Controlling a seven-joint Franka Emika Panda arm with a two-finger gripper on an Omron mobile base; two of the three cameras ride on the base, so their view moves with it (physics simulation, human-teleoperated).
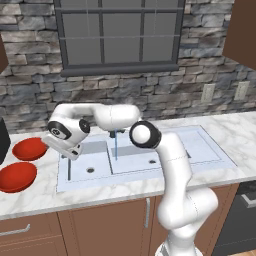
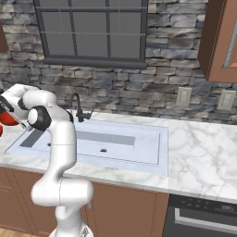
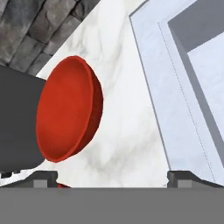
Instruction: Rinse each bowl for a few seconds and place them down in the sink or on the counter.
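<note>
Two glossy red bowls sit on the white marble counter (image 1: pixel 235 130) left of the sink (image 1: pixel 200 145): a far bowl (image 1: pixel 29 149) and a near bowl (image 1: pixel 17 177). My gripper (image 1: pixel 71 151) hangs low over the sink's left rim, just right of the far bowl and apart from it. In the hand view that bowl (image 3: pixel 65 116) lies ahead and left of the gripper (image 3: pixel 114 177), whose tips stand wide open with only bare counter (image 3: pixel 122 140) between them. A red sliver of bowl (image 2: pixel 6 119) shows past the arm in the right base view.
A dark appliance (image 1: pixel 2 140) stands at the counter's far left, right behind the bowls (image 3: pixel 17 118). The thin dark faucet (image 2: pixel 78 110) rises behind the sink (image 2: pixel 139 143). A stone wall with a window backs the counter. An oven front (image 2: pixel 203 217) is at the lower right.
</note>
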